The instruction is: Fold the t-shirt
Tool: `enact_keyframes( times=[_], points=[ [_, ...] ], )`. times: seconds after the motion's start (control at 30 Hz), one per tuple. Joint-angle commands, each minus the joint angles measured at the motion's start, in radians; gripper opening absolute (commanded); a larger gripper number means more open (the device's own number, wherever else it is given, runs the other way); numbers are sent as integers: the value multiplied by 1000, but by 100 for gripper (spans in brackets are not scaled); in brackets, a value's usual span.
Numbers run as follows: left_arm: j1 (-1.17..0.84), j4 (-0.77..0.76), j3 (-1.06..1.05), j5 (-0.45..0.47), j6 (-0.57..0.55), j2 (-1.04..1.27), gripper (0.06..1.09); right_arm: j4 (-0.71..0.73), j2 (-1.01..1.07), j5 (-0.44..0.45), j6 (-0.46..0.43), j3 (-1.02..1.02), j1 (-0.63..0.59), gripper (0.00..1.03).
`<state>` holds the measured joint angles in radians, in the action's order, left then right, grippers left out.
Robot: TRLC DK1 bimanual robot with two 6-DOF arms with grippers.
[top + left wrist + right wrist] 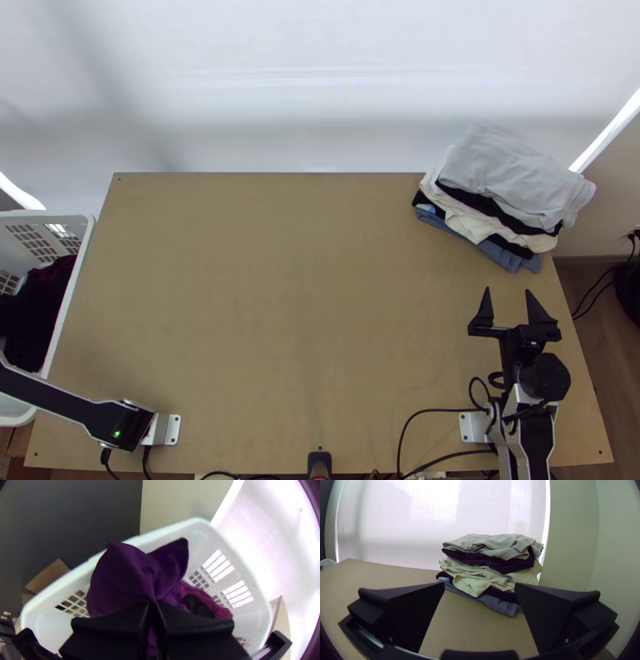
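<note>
In the top view, your right hand (509,291) is standing open at the lower right of the frame, below a stack of folded grey, cream, black and blue garments (504,172) on the light wooden desk (288,304); a white plastic basket (74,276) is sitting at the left edge.

In the left wrist view, your left hand (153,604) is clenching a bunched dark purple cloth (128,573) at lower centre, over the basket.

In the right wrist view, the stack is resting around upper centre.

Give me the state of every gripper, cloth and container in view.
Left black gripper: shut, pinching the dark purple cloth.
Dark purple cloth: bunched where gripped, not folded.
White plastic slotted basket: upright, holding cloth.
Magenta cloth in the basket: bunched.
Right black gripper: open, nothing held.
Grey, cream, dark and blue clothes pile: folded, stacked.
</note>
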<state>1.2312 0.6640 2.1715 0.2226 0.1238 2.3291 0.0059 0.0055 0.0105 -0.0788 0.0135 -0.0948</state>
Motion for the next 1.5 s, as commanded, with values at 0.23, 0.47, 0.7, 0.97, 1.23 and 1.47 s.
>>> enact_keyframes(
  times=[0.23,0.47,0.7,0.97,1.23,1.47],
  points=[
    [-87,146,25,170,-147,-456,9,-20,-7,8,7,-4,-3,99],
    [-268,256,17,179,-159,-715,9,-20,-7,8,7,-4,-3,99],
    [-546,293,7,176,-220,-949,9,-20,-7,8,7,-4,-3,99],
    [-1182,279,-82,-135,-273,-1077,9,-20,-7,8,7,-4,-3,99],
    [-1848,158,-375,-539,-263,-1134,9,-20,-7,8,7,-4,-3,99],
    [-2218,0,-630,-663,-217,-1186,9,-20,-7,8,8,-4,-3,99]
  ],
)
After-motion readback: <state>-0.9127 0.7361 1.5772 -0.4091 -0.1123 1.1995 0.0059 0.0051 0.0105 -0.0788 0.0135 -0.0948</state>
